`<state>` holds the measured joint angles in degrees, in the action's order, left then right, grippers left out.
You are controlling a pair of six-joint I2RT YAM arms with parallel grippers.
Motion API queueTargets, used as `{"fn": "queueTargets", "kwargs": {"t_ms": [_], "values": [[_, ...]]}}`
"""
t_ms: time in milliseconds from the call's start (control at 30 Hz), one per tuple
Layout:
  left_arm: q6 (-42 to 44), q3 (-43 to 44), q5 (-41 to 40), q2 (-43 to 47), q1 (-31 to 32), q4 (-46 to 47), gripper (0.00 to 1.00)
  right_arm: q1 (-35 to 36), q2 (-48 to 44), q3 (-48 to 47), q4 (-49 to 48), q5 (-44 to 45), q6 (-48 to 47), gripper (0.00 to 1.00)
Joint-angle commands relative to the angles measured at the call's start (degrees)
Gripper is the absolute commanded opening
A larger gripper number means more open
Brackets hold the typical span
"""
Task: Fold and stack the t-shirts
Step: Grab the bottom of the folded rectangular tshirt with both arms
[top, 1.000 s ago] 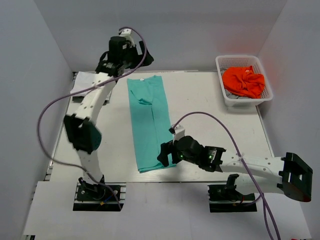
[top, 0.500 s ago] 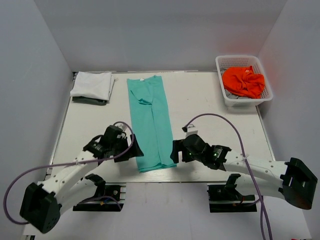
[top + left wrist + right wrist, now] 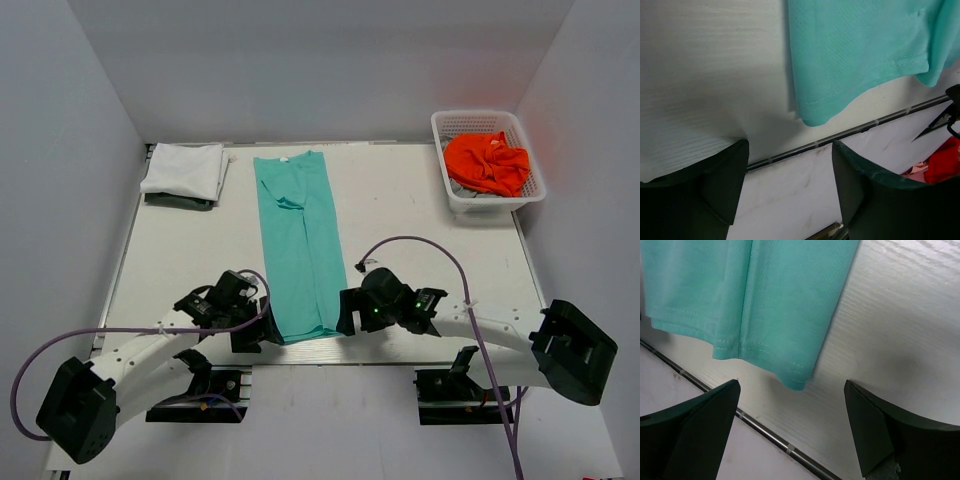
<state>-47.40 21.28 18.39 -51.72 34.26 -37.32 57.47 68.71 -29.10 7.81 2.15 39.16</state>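
Both gaping wide, holding nothing, left hand (image 3: 262, 334), right hand (image 3: 346, 313), flanking teal t-shirt (image 3: 300, 240) hem

Open surface (image 3: 420, 230) runs wide on both sides of the teal shirt (image 3: 300, 245). The left pincer (image 3: 268, 333) and right pincer (image 3: 346, 314), jaws apart, flank its near hem. Back corners are blocked by the folded white shirt (image 3: 185, 168) and the basket (image 3: 480, 203).
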Motion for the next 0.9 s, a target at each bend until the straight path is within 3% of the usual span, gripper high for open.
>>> {"fn": "queueTargets", "kwargs": {"t_ms": [0, 67, 233, 500, 567, 633, 733, 767, 800, 867], "values": [[-0.15, -0.10, -1.61, -0.83, 1.15, 3.55, 0.76, -0.61, 0.98, 0.45, -2.80, -3.91, 1.44, 0.90], [-0.68, -0.62, -2.65, -2.23, 1.77, 3.57, 0.74, -1.04, 1.43, 0.89, -3.15, -4.26, 1.97, 0.89], [-2.70, -1.15, -5.29, -4.95, 3.61, 5.86, 0.58, -1.49, 2.66, 1.50, -4.91, -4.96, 3.64, 0.82], [-2.70, -0.10, -7.49, -11.11, 4.85, 9.28, 0.41, -1.75, 4.24, 1.59, -5.70, -6.11, 3.47, 0.74], [-2.70, -0.10, -7.49, -13.31, 4.85, 9.99, 0.31, -1.84, 4.68, 1.68, -5.88, -6.02, 3.30, 0.66], [-2.70, 0.43, -7.49, -13.84, 5.38, 10.51, 0.29, -1.75, 5.03, 1.85, -5.79, -4.80, 3.47, 0.57], [-2.70, 0.96, -7.49, -15.16, 5.90, 11.31, 0.16, -1.66, 5.99, 1.42, -5.62, -2.51, 3.73, 0.34], [-2.70, 1.57, -7.49, -15.16, 5.91, 11.31, 0.08, -1.75, 6.17, 1.07, -5.79, -2.42, 3.56, 0.21], [-2.70, 2.27, -8.02, -15.16, 5.91, 10.70, 0.00, -1.66, 6.44, 0.80, -5.62, -2.50, 3.12, 0.17], [-2.70, 2.80, -8.02, -15.16, 5.91, 10.69, 0.00, -1.49, 6.79, 0.01, -5.71, 0.13, 2.25, 0.11]]}}
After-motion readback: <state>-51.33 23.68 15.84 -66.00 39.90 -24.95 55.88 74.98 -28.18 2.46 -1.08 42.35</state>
